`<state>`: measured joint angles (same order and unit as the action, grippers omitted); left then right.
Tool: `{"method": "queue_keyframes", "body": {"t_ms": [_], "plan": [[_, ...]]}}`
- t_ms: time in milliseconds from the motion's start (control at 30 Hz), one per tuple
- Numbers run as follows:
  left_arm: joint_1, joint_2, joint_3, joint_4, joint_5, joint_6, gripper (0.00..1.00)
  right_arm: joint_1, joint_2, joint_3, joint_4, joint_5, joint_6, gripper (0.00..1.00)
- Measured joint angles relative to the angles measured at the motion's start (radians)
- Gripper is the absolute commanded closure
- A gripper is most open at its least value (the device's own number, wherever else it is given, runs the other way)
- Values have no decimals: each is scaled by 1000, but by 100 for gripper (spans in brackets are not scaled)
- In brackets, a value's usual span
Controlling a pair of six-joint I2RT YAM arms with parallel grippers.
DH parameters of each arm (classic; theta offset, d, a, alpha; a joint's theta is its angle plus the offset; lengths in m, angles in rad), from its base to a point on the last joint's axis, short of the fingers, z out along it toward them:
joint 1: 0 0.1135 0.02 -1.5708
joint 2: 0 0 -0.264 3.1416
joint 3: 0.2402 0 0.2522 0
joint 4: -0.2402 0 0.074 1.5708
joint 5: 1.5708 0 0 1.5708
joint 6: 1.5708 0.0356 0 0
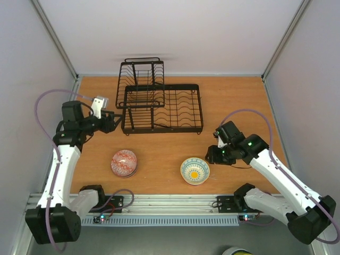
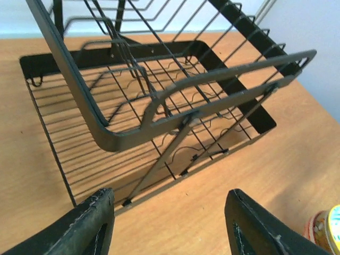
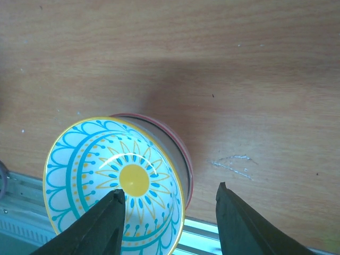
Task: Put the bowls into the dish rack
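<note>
The black wire dish rack (image 1: 162, 109) stands at the back centre with no bowl in it. A pink-red patterned bowl (image 1: 124, 162) sits on the table front left. A cream bowl with teal rim and yellow centre (image 1: 195, 170) sits front centre, nested on a red-rimmed bowl (image 3: 180, 154). My right gripper (image 1: 213, 154) is open. In the right wrist view (image 3: 170, 212) its jaws straddle the near rim of the cream bowl (image 3: 114, 183). My left gripper (image 1: 114, 123) is open and empty at the rack's left front corner (image 2: 159, 106). The mint green bowl is out of view.
Grey walls close in the wooden table (image 1: 159, 151) on the left, right and back. A metal rail (image 1: 170, 204) runs along the near edge between the arm bases. The edge of the stacked bowls (image 2: 325, 231) shows in the left wrist view.
</note>
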<state>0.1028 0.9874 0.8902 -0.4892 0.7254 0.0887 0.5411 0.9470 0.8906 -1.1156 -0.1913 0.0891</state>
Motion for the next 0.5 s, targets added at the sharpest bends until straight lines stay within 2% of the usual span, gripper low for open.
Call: {"method": "queue_keyframes", "body": {"t_ms": [200, 333, 500], "plan": [[-107, 2, -2, -41, -54, -3, 43, 47, 72, 0, 29, 8, 23, 52], [-205, 72, -2, -34, -108, 5, 44, 56, 110, 5, 56, 6, 24, 51], [-218, 182, -2, 5, -159, 22, 44, 56, 106, 5, 69, 7, 25, 51]]}}
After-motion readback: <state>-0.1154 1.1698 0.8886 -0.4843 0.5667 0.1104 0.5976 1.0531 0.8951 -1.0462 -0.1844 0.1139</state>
